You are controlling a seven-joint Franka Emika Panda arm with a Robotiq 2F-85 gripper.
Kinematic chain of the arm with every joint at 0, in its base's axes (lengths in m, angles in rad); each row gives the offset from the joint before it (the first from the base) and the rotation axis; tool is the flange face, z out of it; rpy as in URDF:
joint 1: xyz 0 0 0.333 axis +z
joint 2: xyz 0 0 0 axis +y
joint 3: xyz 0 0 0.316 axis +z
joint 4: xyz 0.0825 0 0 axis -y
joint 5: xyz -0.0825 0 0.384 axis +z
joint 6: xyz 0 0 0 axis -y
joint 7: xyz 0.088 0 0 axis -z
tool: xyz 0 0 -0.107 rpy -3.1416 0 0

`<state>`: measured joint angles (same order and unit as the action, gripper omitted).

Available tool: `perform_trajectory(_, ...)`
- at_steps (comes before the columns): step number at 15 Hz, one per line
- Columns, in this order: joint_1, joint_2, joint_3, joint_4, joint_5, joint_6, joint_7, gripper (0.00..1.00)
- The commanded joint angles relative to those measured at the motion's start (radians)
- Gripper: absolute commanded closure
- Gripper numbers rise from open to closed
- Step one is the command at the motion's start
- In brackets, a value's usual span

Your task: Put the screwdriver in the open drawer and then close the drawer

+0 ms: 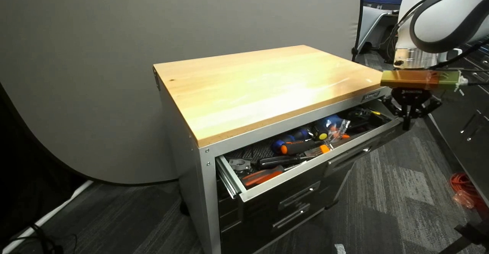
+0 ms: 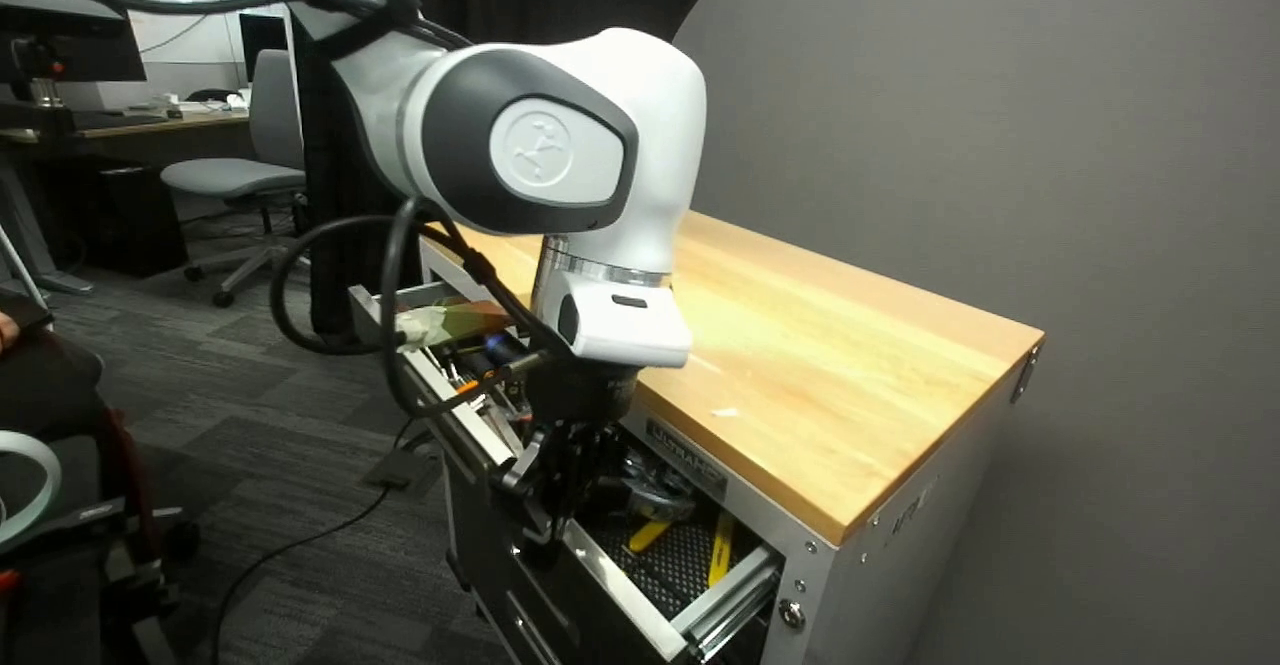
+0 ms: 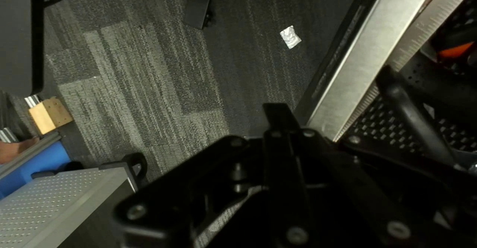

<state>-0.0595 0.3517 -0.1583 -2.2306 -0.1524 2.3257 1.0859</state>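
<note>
At right in an exterior view, the gripper (image 1: 407,124) stood with fingers together just outside the open drawer (image 1: 290,175), contact unclear; among the tools (image 1: 300,147) inside, I could not single out the screwdriver.

Broad pale glare across the wooden tabletop (image 1: 248,89), dim carpet (image 1: 386,200) below.

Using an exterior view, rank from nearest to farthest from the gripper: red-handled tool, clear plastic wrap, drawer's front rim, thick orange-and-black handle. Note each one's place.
1. Drawer's front rim: right end beside the gripper.
2. Clear plastic wrap: inside, right of centre.
3. Thick orange-and-black handle: inside, left of the wrap.
4. Red-handled tool: inside, by the left end.
</note>
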Motion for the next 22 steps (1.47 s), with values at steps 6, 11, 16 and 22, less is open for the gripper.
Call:
perform_trajectory(6,0.016,0.119,0.049,0.18,0.18,0.074,-0.048,1.0)
perform_trajectory(11,0.032,-0.081,0.043,0.06,0.232,0.07,-0.073,1.0)
perform_trajectory(16,0.058,-0.254,0.067,0.08,0.178,0.039,-0.151,1.0)
perform_trajectory(22,0.061,-0.411,0.132,0.02,0.244,-0.144,-0.452,1.0)
